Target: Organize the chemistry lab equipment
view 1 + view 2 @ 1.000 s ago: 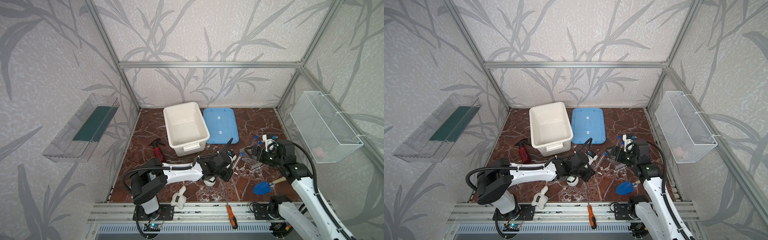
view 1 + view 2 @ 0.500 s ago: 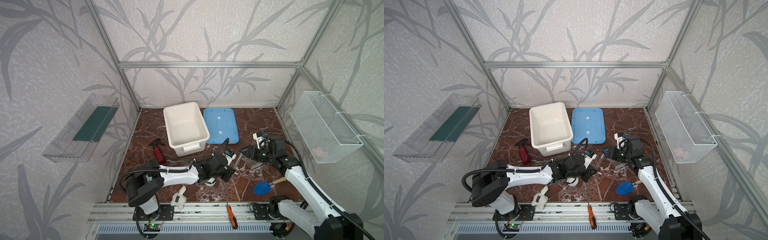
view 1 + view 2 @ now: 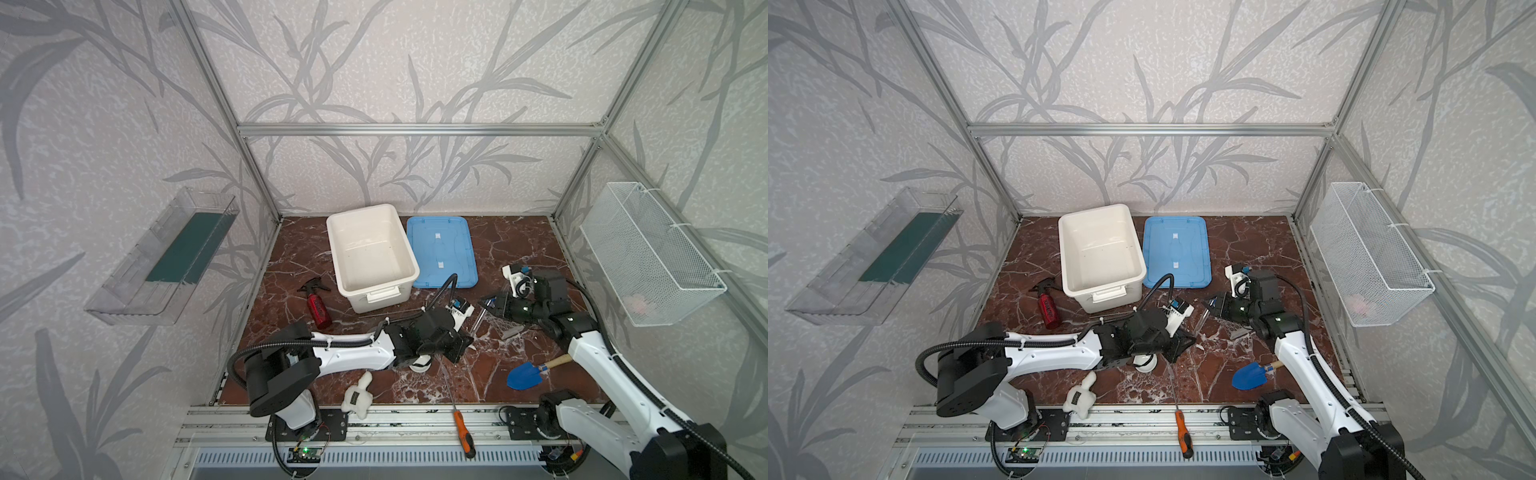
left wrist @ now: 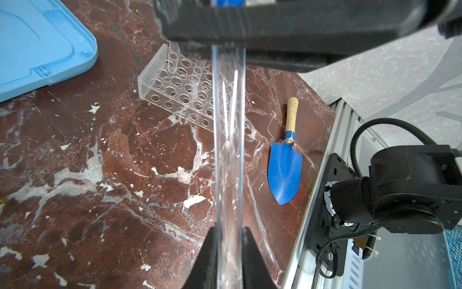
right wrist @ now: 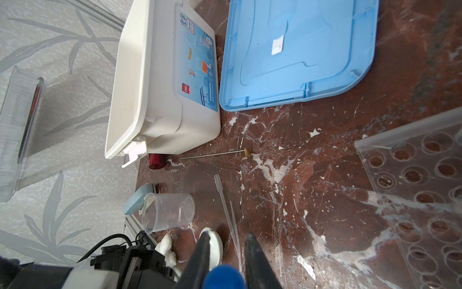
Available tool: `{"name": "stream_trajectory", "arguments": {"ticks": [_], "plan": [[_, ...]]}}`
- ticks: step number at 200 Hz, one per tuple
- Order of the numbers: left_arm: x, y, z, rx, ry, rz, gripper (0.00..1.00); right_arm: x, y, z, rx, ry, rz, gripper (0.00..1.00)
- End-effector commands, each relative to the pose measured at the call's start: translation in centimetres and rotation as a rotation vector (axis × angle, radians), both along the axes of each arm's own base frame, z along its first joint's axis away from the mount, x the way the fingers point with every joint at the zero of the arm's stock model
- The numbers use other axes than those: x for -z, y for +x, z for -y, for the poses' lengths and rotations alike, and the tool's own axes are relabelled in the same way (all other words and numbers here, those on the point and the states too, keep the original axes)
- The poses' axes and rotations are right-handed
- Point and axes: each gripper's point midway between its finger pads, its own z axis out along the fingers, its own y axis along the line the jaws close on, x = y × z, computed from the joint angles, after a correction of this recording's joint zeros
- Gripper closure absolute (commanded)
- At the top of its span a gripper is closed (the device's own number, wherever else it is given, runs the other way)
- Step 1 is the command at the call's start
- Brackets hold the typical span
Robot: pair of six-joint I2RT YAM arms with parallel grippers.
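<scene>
Two grippers meet on one test tube (image 4: 228, 150), held over the marbled red-brown tabletop (image 4: 125, 175) just right of centre. The left gripper (image 4: 230, 232) has its black fingers set narrowly apart, pinched on the smooth clear barrel near its lower end. The right gripper (image 5: 226, 240) has its fingers drawn close on either side of the tube's rounded blue cap (image 5: 223, 276) and appears to clamp it, though the contact itself is partly hidden.

Farther left stands the white bin (image 3: 386, 297), a glossy plastic box with rounded corners. The beaker (image 5: 170, 212), thin clear plastic with a pouring lip, lies on its side left of the dish (image 5: 215, 244), a small white round saucer seen behind a right finger. Just right of the dish lie the thin clear rods (image 5: 226, 207), slim and tapering. The flat pale blue lid (image 3: 440, 249) lies beside the bin. The tube rack (image 4: 180, 87), a clear block drilled with rows of round holes, rests right of the held tube. A trowel (image 4: 285, 172) with a blue blade and a wooden handle lies near the rack, towards the near edge.
</scene>
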Motion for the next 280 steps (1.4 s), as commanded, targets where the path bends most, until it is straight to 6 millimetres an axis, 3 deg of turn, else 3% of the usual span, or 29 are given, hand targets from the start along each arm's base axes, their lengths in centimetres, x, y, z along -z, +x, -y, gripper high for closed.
{"name": "stream_trajectory", "arguments": {"ticks": [1, 56, 61, 84, 93, 98, 128, 157, 180, 204, 232, 280], "plan": [[-0.7, 0.0, 0.3, -0.001, -0.019, 0.013, 0.82, -0.4, -0.2, 0.1, 0.0, -0.007, 0.015, 0.77], [-0.6, 0.0, 0.5, 0.002, -0.012, 0.013, 0.79, -0.5, -0.2, 0.1, 0.003, -0.008, 0.016, 0.84], [-0.7, 0.0, 0.5, 0.006, -0.013, 0.013, 0.73, -0.4, -0.2, 0.2, 0.006, -0.011, 0.017, 0.84], [-1.2, -0.2, 0.8, 0.023, -0.038, 0.015, 0.29, -0.9, 0.0, 0.8, 0.032, -0.047, 0.057, 0.84], [-1.5, -0.2, 1.0, 0.022, -0.052, 0.021, 0.08, -1.1, 0.0, 1.3, 0.048, -0.071, 0.079, 0.84], [-1.7, -0.1, 1.0, 0.017, -0.061, 0.023, 0.01, -1.2, 0.0, 1.6, 0.057, -0.086, 0.092, 0.85], [-3.3, 0.0, 1.7, 0.002, -0.112, -0.014, 0.01, -2.4, 0.0, 4.1, 0.148, -0.213, 0.213, 0.84], [-4.3, -0.1, 3.1, 0.014, -0.144, -0.076, 0.01, -4.2, -0.1, 7.8, 0.287, -0.376, 0.379, 0.84], [-4.2, -0.1, 3.8, 0.029, -0.142, -0.087, 0.01, -5.5, -0.4, 10.4, 0.404, -0.475, 0.481, 0.84], [-3.7, 0.1, 4.1, 0.028, -0.129, -0.09, 0.01, -5.2, -0.3, 12.7, 0.496, -0.576, 0.528, 0.84], [-3.5, 0.1, 4.5, 0.034, -0.126, -0.095, 0.01, -3.8, 0.5, 13.9, 0.548, -0.642, 0.541, 0.84], [-3.0, 0.1, 4.7, 0.04, -0.115, -0.101, 0.01, -3.5, 1.7, 15.0, 0.648, -0.651, 0.61, 0.84]]}}
